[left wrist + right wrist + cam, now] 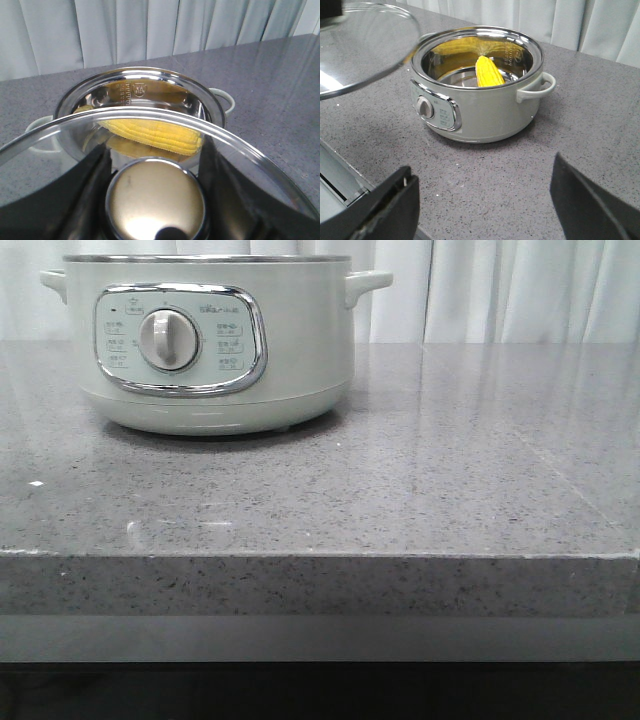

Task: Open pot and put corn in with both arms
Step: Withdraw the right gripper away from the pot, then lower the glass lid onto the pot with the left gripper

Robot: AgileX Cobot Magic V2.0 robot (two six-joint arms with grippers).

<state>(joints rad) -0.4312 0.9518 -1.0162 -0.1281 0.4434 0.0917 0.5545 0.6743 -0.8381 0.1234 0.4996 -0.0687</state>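
Observation:
The pale-green pot (210, 340) stands at the back left of the grey counter, with no lid on it. It shows also in the left wrist view (140, 100) and the right wrist view (480, 100). The yellow corn (488, 72) lies inside the pot, leaning on the metal wall; it shows through the glass in the left wrist view (155, 134). My left gripper (156, 200) is shut on the lid's round metal knob (156, 197) and holds the glass lid (360, 40) raised beside the pot. My right gripper (485, 200) is open and empty above the counter, short of the pot.
The grey speckled counter (420, 480) has its front edge (320, 558) near the camera. White curtains (500, 290) hang behind it. The pot has two small side handles (537, 86).

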